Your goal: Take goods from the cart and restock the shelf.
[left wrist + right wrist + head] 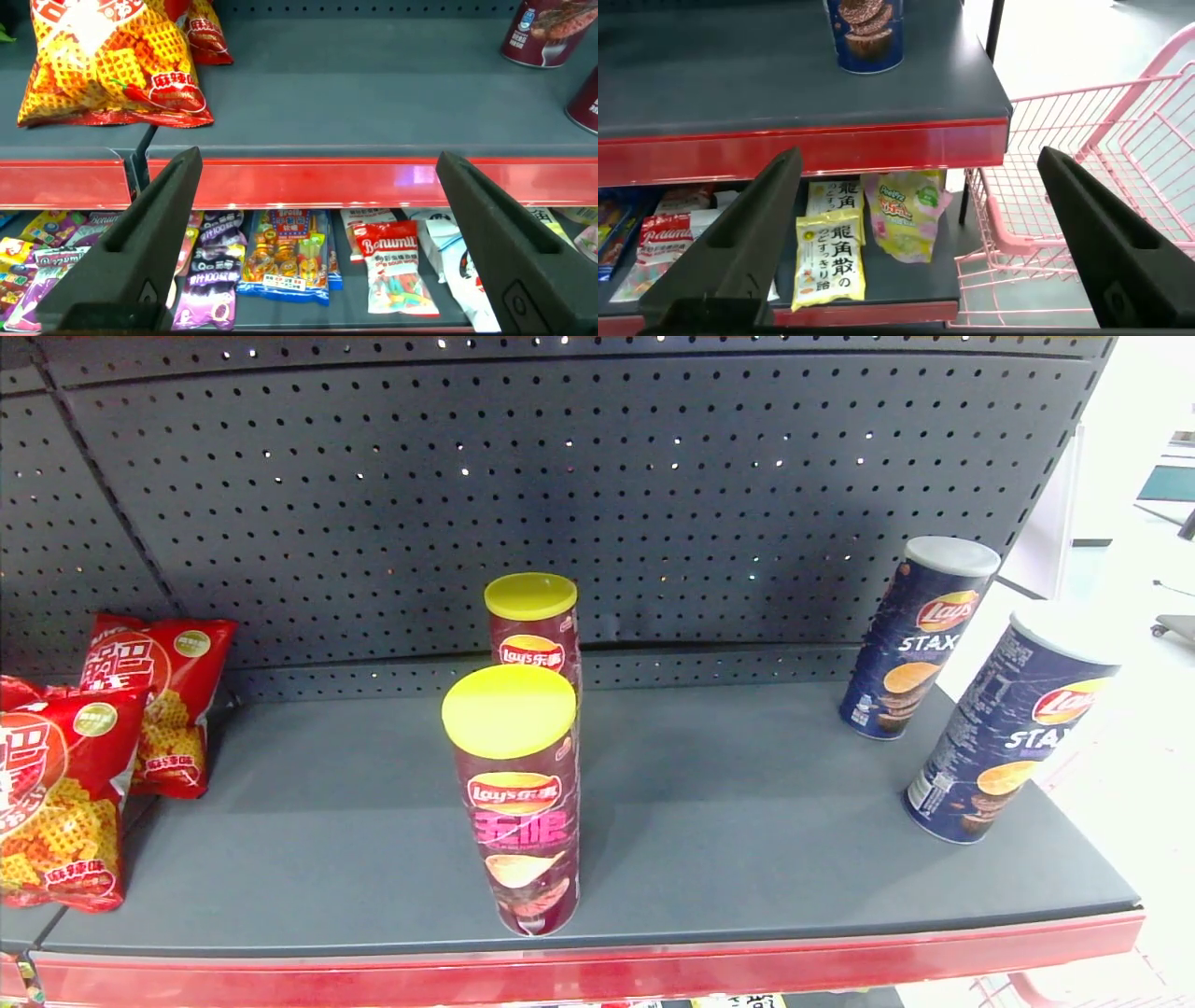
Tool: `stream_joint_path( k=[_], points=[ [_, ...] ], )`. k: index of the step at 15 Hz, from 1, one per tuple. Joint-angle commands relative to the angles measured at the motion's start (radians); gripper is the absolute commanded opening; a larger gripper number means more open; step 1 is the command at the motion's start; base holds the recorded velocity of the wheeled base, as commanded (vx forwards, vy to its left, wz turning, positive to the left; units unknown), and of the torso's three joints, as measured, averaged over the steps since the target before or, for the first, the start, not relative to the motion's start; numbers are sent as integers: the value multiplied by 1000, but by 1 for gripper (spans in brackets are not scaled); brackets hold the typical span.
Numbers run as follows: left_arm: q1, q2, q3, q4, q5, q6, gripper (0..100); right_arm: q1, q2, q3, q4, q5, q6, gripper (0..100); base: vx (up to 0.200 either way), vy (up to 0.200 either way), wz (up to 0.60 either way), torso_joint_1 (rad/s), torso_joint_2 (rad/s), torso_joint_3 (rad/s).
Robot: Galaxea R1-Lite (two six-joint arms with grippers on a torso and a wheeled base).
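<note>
Shelf (747, 821) grey, red-edged, before perforated back panel (597, 476); pink cart (1083, 187) beside.

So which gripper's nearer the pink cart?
Right. The right gripper faces the shelf's end with the pink cart alongside; the left gripper faces the red snack bags at the shelf's other end.

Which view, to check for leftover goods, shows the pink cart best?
The right wrist view: the pink cart, a wire basket, stands past the shelf. The head view catches perhaps a pink sliver; the left wrist view faces the shelf instead.
</note>
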Motion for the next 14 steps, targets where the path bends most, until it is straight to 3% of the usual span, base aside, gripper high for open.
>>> stream_joint_path(
  k=[1,14],
  points=[
    [0,1,0,0,0,-1,100,0,1,0,1,1,1,100,0,0,0,0,0,0],
    [0,1,0,0,0,-1,100,0,1,0,1,-2,-2,100,0,0,0,0,0,0]
  ],
)
